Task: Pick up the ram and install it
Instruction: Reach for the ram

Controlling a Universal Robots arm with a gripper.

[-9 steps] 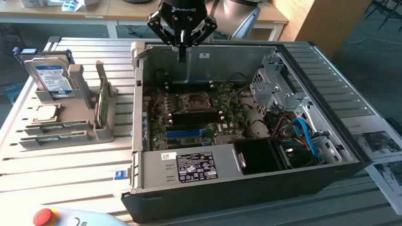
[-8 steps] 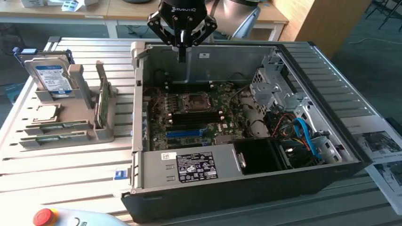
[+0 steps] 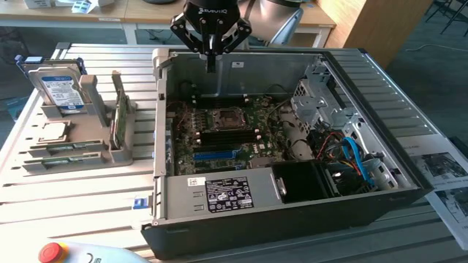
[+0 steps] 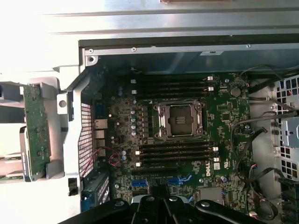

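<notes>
In the exterior view, a hard drive (image 3: 60,87) with a blue-white label is standing upright at the eleven o'clock end of a grey holder (image 3: 109,153). The holder is sitting on the slatted counter (image 3: 73,197), at about nine o'clock from the computer case (image 3: 292,219). A square silver chip (image 3: 52,131) is lying flat at six o'clock of the drive. The ram (image 3: 121,118), two thin green sticks, is sitting lengthwise in the holder's six o'clock side, with nothing touching it. In the wrist view the ram (image 4: 37,126) is sitting in the same grey holder, at the picture's left edge.

The case is lying open with its green board (image 3: 252,145) facing up. A square socket (image 3: 227,119) is sitting in the middle, and long black slots (image 3: 219,141) are running at six o'clock of it. The hand (image 3: 211,66) is hanging at twelve o'clock of the socket, by the case's far wall, its fingers pressed together and pinching nothing. The wrist view is looking down past the hand (image 4: 163,205) onto the board. A power box (image 3: 219,194) is filling the case's six o'clock edge, a blue cable (image 3: 354,156) is curling at four o'clock, and printed papers (image 3: 446,170) are lying beyond the case at three o'clock.
</notes>
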